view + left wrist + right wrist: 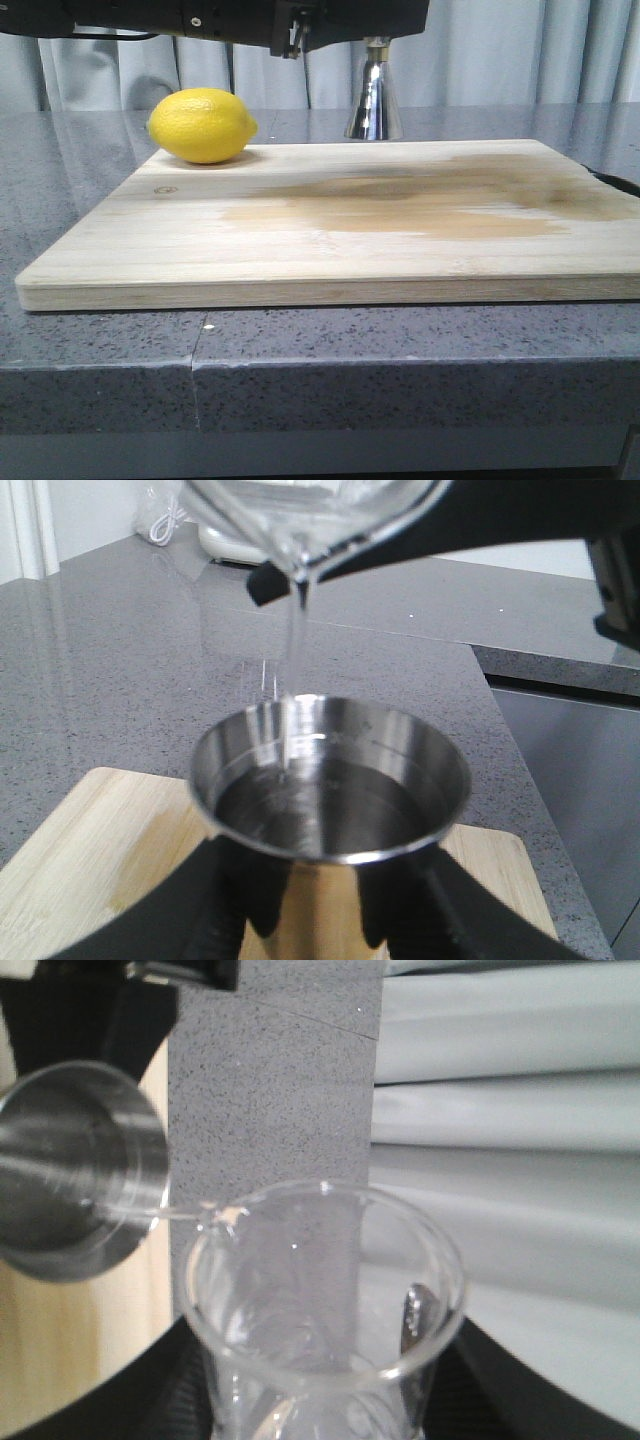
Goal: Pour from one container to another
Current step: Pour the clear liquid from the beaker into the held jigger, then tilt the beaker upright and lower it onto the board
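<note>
While the grey bench point(100, 350) carries the cutting board point(330, 250) with a lemon point(202, 125) by its far-left corner, the left claw point(320, 920) grips the jigger point(330, 790) over the board's far edge. Right claw point(320, 1410) grips the tilted beaker point(325, 1290), thin stream landing inside. Tip harder and it'd probably overshoot the rim.

Matte black fingers point(230, 900) with ribbed, stepped contours; black arm housing point(250, 20) with small silver screws.
</note>
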You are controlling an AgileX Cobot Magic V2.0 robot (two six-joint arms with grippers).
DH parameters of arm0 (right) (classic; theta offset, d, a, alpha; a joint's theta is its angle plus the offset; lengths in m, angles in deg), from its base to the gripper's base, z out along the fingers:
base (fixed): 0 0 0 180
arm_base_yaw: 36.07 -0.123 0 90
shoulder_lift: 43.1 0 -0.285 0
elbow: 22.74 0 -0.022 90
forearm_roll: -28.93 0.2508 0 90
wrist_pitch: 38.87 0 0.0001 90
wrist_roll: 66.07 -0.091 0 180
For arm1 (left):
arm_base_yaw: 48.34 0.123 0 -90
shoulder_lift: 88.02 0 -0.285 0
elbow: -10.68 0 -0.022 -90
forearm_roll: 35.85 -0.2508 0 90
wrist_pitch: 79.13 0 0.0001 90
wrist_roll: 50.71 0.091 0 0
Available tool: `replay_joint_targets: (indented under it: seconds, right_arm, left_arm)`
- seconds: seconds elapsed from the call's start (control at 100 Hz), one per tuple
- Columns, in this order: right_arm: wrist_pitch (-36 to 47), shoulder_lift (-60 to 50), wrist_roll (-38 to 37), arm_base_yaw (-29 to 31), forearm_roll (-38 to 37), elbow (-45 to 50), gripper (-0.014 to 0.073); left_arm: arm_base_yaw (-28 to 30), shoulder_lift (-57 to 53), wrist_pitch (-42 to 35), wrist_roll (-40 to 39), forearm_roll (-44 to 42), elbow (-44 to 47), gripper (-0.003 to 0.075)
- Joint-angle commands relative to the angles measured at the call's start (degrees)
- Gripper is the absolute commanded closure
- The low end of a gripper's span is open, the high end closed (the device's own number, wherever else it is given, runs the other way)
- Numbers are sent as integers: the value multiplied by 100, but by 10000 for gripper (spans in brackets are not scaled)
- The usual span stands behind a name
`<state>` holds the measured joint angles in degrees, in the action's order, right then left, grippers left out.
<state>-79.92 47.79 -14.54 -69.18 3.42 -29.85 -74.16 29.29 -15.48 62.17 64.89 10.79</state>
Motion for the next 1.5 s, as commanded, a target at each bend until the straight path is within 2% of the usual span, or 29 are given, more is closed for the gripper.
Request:
replay_joint_targets:
  seconds: [0.0, 0.13, 0.23, 0.37, 0.54, 0.77, 0.9, 1.07, 1.36, 1.49]
  right_arm:
    - [353, -225, -970, 103, -157, -224, 277]
    - [305, -396, -2414, 327, -32, -224, 277]
    - [310, -610, -3025, 656, 606, -154, 277]
    - [732, -996, -3039, 1392, 2189, 346, 277]
    - [1972, -1489, -3039, 2135, 3338, 1578, 277]
    - [4174, -1688, -3039, 2229, 4699, 3316, 277]
    - [5498, -1594, -3039, 1914, 4910, 4153, 277]
    - [7071, -1247, -3208, 1464, 4910, 4798, 277]
    - [8280, -245, -3721, 1406, 4877, 4872, 277]
    - [8704, 123, -3865, 1394, 4593, 4872, 277]
  left_arm:
    - [-37, -298, 320, -12, 470, -175, 512]
    - [-37, -298, 320, -12, 470, -175, 512]
    - [-37, -298, 320, -12, 470, -175, 512]
    - [-37, -298, 320, -12, 470, -175, 512]
    - [-37, -298, 320, -12, 470, -175, 512]
    - [-37, -298, 320, -12, 470, -175, 512]
    - [-37, -298, 311, -12, 470, -175, 512]
    - [-37, -298, 311, -12, 470, -175, 512]
    - [-37, -298, 311, -12, 470, -175, 512]
    - [-37, -298, 311, -12, 470, -175, 512]
